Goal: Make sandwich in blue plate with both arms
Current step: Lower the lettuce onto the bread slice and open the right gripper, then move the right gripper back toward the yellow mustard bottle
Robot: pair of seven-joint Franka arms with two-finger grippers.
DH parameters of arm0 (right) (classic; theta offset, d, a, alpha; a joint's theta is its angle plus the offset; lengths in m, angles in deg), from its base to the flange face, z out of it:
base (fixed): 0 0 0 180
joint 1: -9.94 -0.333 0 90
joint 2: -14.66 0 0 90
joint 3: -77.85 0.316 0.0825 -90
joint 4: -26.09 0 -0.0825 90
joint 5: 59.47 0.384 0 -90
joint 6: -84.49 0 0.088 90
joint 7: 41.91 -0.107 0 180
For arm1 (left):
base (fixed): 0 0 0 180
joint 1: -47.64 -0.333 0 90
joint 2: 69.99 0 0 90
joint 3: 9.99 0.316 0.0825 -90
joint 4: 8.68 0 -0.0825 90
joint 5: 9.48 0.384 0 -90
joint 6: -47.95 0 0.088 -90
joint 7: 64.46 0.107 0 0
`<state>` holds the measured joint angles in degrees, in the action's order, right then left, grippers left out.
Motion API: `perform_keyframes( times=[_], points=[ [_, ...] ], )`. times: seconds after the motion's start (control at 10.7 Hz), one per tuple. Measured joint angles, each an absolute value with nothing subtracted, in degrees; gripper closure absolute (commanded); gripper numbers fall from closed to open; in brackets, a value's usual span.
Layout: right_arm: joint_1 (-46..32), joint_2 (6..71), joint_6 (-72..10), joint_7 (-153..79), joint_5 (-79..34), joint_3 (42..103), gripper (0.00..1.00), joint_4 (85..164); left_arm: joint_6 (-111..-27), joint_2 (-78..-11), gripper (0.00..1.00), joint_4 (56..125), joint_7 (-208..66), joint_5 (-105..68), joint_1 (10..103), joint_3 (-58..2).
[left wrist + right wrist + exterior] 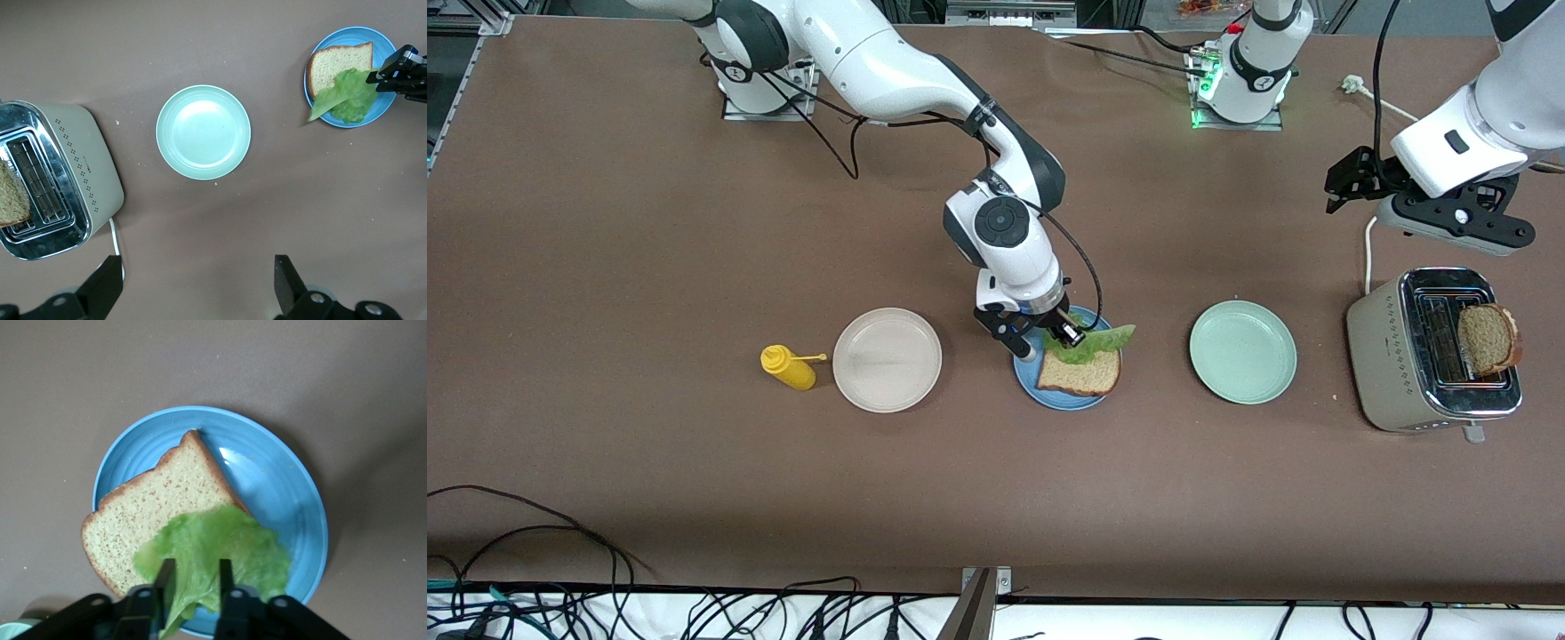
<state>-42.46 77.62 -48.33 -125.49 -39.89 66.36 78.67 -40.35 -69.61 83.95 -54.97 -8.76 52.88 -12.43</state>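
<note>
Sandwich half-built: one bread slice (1080, 372) lies flat on the blue plate (1030, 380), centre of the front view, with the lettuce leaf (1092, 343) draped over its upper edge and spilling toward the plate rim. Second slice (1487, 339) stands in the toaster (1392, 356) slot, right edge of the frame.

Right gripper (193, 577) sits low over the plate; its jaws stand slightly apart with the leaf's stem end between them. In the right wrist view the fingers flank the leaf rather than pinch it; whether they touch it I cannot tell. Left gripper (1352, 178) hangs above the desk, upper right of the frame, above the toaster, jaws wide apart and empty; this arm waits.

Risks, as judged:
- Leaf lies off-centre, partly off the bread. A top slice set on it would likely sit tilted or slide.
- If the leaf clings to a finger as the right arm lifts, it gets dragged off the slice or off the plate.
- Slice in the toaster leans in its slot; a shallow pinch on the crust could crumble or drop it.
- Both arms meeting over one plate invites collision.
</note>
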Motion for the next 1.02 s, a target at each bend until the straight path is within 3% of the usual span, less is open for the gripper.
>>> perform_keyframes(
  times=[0.47,0.74,1.02],
  points=[
    [-42.4,77.7,-48.0,-123.6,-43.0,66.1,0.00,78.5,-40.3,-69.6,0.00,84.0,-55.0,-8.8,52.9,-12.4],
    [-41.7,76.9,-42.3,-116.7,-43.0,65.4,0.00,77.0,-40.3,-69.6,0.00,84.0,-55.0,-8.8,52.9,-12.4],
    [-36.1,70.2,-34.8,-103.6,-40.7,65.2,0.00,77.9,-40.4,-69.6,0.00,83.9,-55.0,-8.8,52.9,-12.4]
  ],
)
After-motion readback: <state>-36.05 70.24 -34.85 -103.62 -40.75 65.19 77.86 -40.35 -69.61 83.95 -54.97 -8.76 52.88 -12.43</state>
